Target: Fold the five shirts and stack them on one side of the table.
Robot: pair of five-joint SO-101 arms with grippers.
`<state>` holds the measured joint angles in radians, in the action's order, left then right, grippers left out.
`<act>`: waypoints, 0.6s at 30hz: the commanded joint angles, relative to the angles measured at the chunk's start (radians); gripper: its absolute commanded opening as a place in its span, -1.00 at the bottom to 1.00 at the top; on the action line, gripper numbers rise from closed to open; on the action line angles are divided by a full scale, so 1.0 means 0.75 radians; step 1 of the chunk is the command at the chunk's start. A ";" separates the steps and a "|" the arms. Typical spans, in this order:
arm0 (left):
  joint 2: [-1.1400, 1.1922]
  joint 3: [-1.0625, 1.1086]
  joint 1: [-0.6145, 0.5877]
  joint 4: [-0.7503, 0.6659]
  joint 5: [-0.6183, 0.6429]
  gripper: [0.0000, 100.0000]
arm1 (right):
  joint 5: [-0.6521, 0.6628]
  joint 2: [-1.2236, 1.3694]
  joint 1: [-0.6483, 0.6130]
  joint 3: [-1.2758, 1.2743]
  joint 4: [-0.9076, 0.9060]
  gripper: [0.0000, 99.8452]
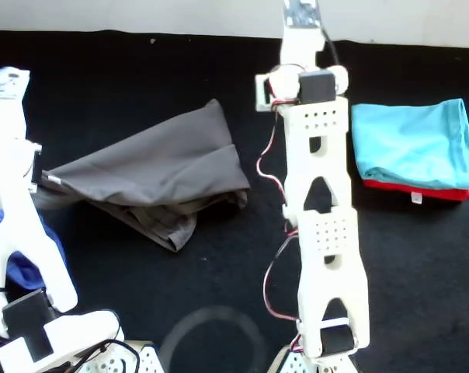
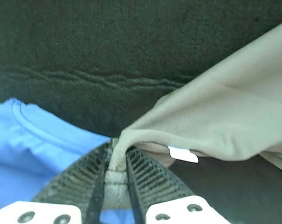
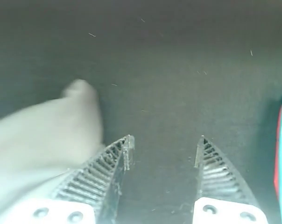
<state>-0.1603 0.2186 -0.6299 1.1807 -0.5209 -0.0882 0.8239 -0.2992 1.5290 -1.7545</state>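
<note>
Currently left pincer (image 2: 117,151) pinching hem of crumpled grey fabric shirt (image 2: 215,107), jaws closed on it, shirt trailing ahead of tips; right pincer (image 3: 164,144) gaping, holding nothing, shirt beside it. Risk: hem possibly slipping from narrow grip; bright blue shirt (image 2: 33,140) beneath left pincer snagging.

I note the desk (image 1: 126,78) draped in black, brightly lit; a pale wall (image 1: 141,14) runs behind its far edge.

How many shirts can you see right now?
4: a gray shirt mid-table, pinched by the left gripper; a light blue shirt folded on a red shirt at the right; a dark blue shirt at the left edge. Another may be hidden.
</note>
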 commanded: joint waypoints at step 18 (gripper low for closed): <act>-0.054 -0.073 0.054 -0.092 0.270 -0.98 | 0.325 -0.887 -0.602 -2.172 0.701 -0.57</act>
<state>-0.1588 0.2048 -0.6114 1.1239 -0.3475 0.1450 0.2117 -0.7457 0.0222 -1.3894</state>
